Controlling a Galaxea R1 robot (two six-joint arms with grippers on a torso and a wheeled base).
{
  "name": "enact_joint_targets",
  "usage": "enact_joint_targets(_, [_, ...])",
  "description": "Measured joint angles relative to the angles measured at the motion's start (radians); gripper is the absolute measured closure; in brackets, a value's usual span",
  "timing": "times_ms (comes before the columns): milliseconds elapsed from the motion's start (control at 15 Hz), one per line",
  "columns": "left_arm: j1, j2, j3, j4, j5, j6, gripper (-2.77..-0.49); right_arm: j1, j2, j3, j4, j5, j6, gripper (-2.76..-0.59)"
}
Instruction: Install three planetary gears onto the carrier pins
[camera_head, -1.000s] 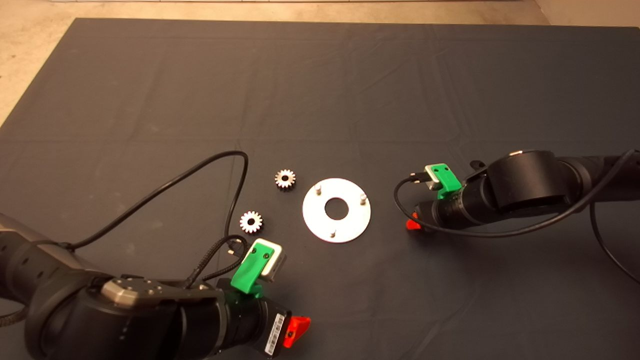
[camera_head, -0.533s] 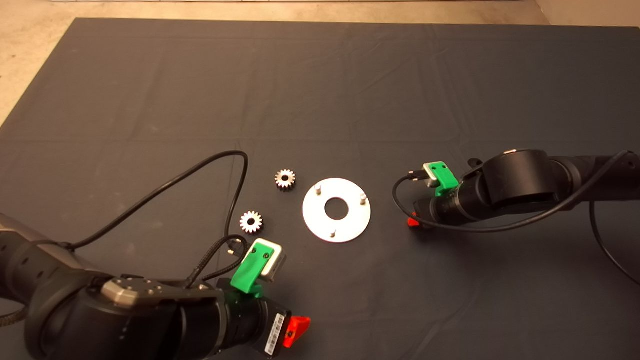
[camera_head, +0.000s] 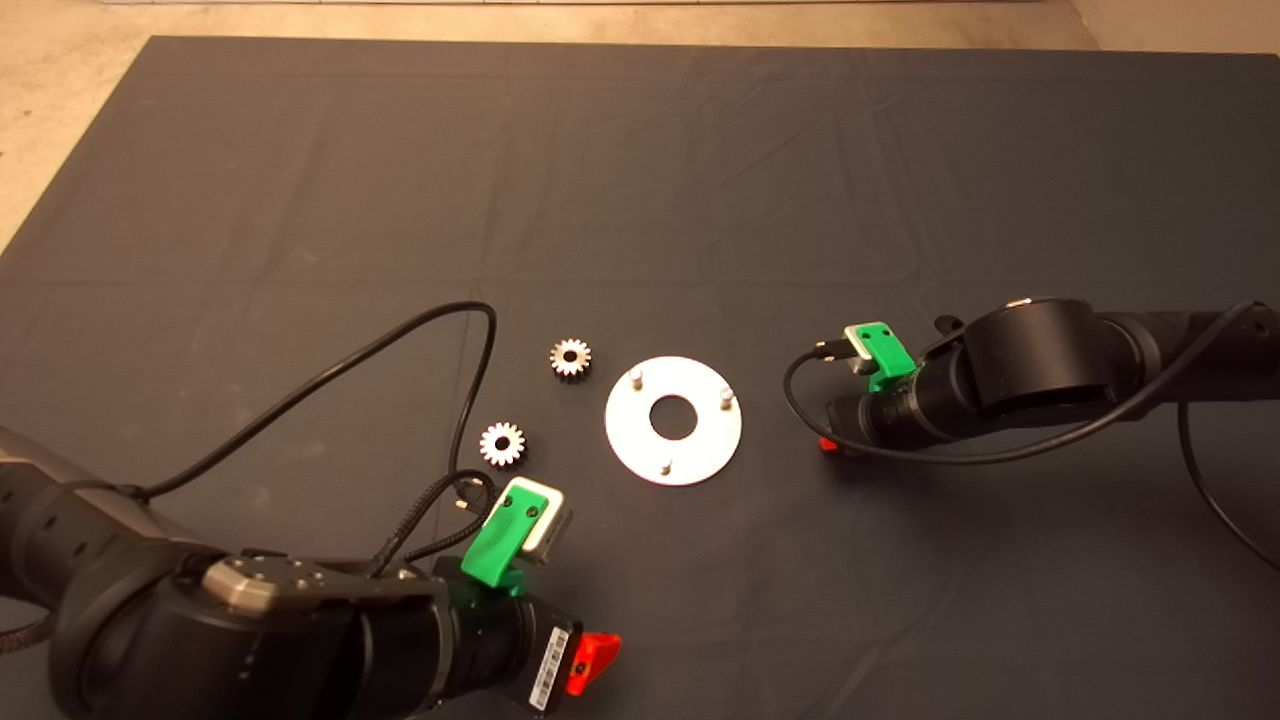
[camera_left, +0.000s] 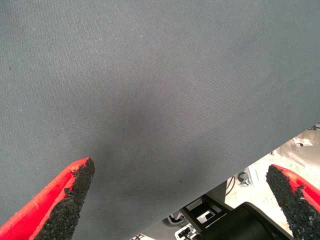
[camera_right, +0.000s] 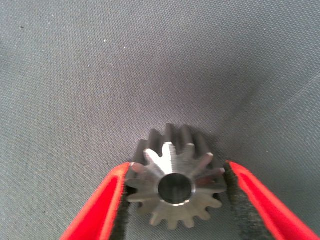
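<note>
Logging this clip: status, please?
Right claw closing on a gear, right of the disc. Left claw open, parked lower left. Two gears loose; pins bare.

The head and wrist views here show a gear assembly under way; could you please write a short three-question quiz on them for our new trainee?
1. True or false: a gear already sits on one of the carrier pins of the disc.
2. How many planetary gears lie loose on the mat in the head view?
3. What sits between the right gripper fingers? A) a gear B) a pin C) nothing

Key
1. False: all three pins stand bare.
2. Two, both on the left arm's side of the disc.
3. A: both pads touch a gear's teeth in the right wrist view. The left gripper is open, with only mat between its fingers.
</note>
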Motion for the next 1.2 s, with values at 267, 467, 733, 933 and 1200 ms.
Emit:
enact_joint_targets(267, [0.000, -0.002, 0.000, 0.000, 0.000, 0.000, -2.48, 0.000, 0.000, 0.000, 0.000, 0.000, 0.000, -1.15])
enact_joint_targets(467, [0.000, -0.005, 0.000, 0.000, 0.000, 0.000, -2.48, 0.000, 0.000, 0.000, 0.000, -0.001, 0.000, -1.11])
enact_joint_targets(733, [0.000, -0.005, 0.000, 0.000, 0.000, 0.000, -2.48, 0.000, 0.000, 0.003, -0.001, -0.002, -0.001, -1.06])
enact_joint_targets(933, [0.000, -0.004, 0.000, 0.000, 0.000, 0.000, -2.48, 0.000, 0.000, 0.024, -0.002, -0.012, 0.000, -1.04])
enact_joint_targets(1200, [0.000, -0.003, 0.000, 0.000, 0.000, 0.000, -2.48, 0.000, 0.003, 0.057, -0.001, -0.013, 0.000, -0.99])
